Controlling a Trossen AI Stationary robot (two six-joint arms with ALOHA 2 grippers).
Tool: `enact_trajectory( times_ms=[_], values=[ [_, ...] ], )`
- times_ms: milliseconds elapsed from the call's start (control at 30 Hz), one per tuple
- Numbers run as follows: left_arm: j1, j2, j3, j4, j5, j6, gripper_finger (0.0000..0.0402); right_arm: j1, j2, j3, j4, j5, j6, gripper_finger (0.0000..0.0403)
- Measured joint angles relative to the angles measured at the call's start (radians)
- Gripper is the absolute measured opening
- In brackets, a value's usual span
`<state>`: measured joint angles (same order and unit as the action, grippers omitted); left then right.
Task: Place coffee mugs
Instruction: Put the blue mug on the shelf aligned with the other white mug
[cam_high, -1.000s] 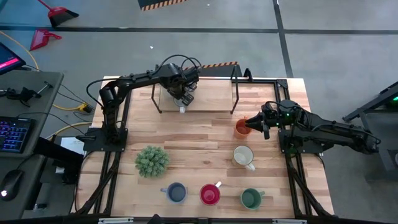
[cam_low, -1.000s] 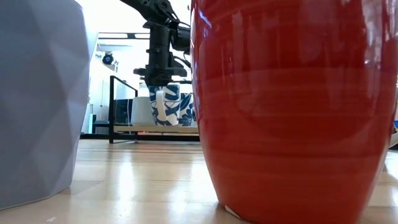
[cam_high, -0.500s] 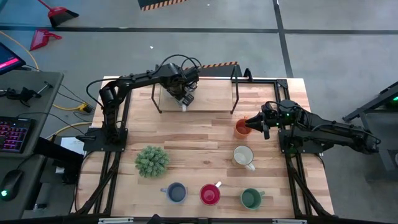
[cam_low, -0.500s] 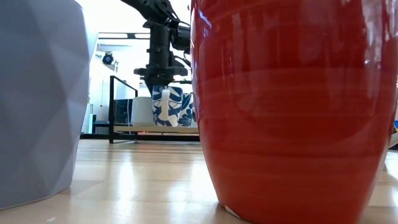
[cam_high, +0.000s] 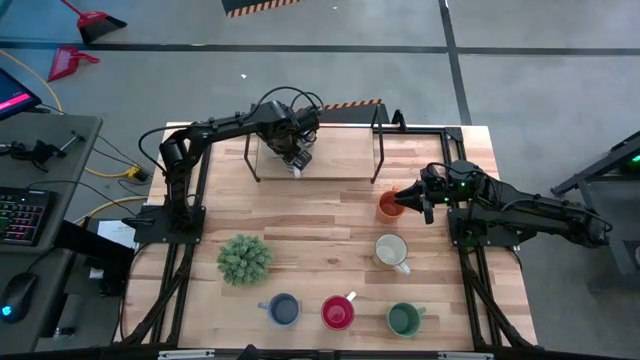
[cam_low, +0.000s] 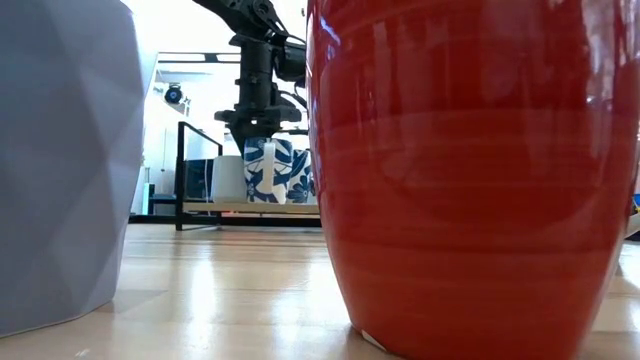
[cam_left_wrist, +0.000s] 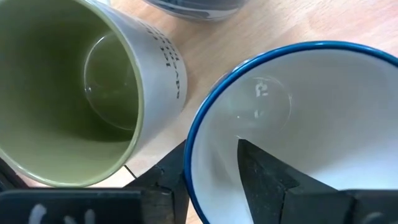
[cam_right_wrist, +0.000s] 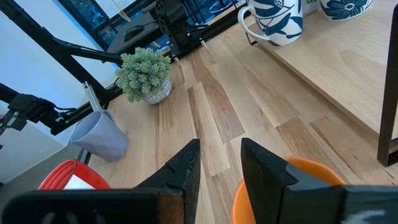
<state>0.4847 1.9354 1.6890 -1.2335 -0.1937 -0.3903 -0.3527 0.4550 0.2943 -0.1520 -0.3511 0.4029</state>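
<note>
The left gripper (cam_left_wrist: 211, 171) straddles the rim of the blue-patterned mug (cam_low: 265, 170) standing on the raised shelf (cam_high: 345, 160), jaws slackened but one finger still inside; lifting off-vertical could snag the rim and tip it against the olive green mug (cam_left_wrist: 68, 93) just beside it. The right gripper (cam_right_wrist: 219, 167) straddles the orange mug (cam_high: 389, 206) rim; whether it clamps cannot be told; a weak grasp could drop it.
</note>
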Motion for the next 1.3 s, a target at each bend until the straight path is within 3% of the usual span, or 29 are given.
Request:
enact_trajectory(
  times_ms=[600, 1067, 1300],
  values=[
    [0.0, -0.005, 0.006, -0.008, 0.004, 0.0, 0.0174, 0.0, 0.0, 0.0, 0.0, 0.0, -0.001, 0.0097],
    [0.006, -0.006, 0.187, -0.05, -0.048, 0.009, 0.0175, 0.0, 0.0, 0.0, -0.001, 0.0, 0.0, 0.0097],
    [-0.043, -0.006, 0.286, -0.09, 0.01, 0.002, 0.0175, 0.0, 0.001, 0.0, -0.001, 0.0, -0.002, 0.0097]
  ],
)
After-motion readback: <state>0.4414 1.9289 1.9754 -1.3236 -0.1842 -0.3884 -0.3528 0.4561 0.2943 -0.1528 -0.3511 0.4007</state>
